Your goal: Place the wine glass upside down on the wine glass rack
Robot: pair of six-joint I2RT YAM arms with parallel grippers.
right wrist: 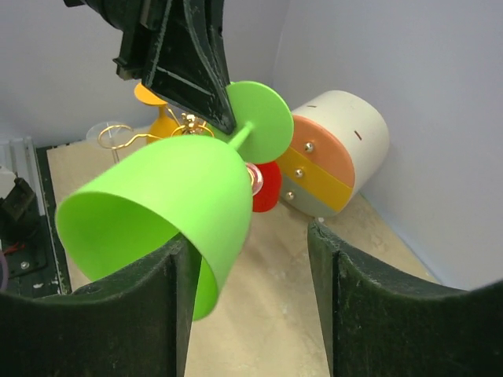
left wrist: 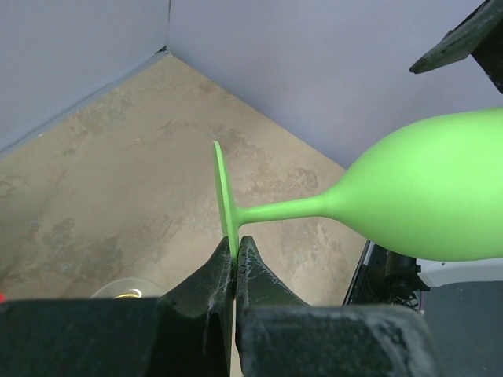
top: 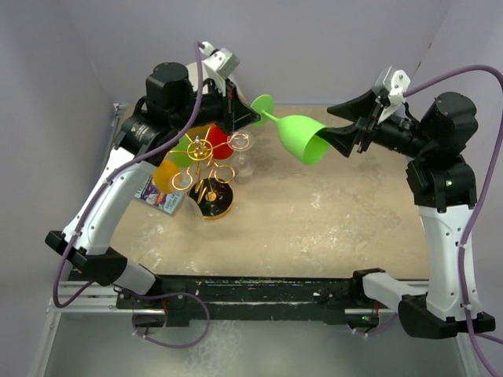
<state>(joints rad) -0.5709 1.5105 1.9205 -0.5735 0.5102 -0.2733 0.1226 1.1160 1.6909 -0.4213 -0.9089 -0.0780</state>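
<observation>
Sideways, opaque lime-green wine glass (top: 302, 137), matte.

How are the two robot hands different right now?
The left gripper is shut, pinching the flat foot of the green wine glass; the right gripper is open, with a gap beside the bowl. The left gripper is at the foot end; the right gripper is at the open mouth end. Both have black fingers and meet at the same glass, which lies sideways in the air.
</observation>
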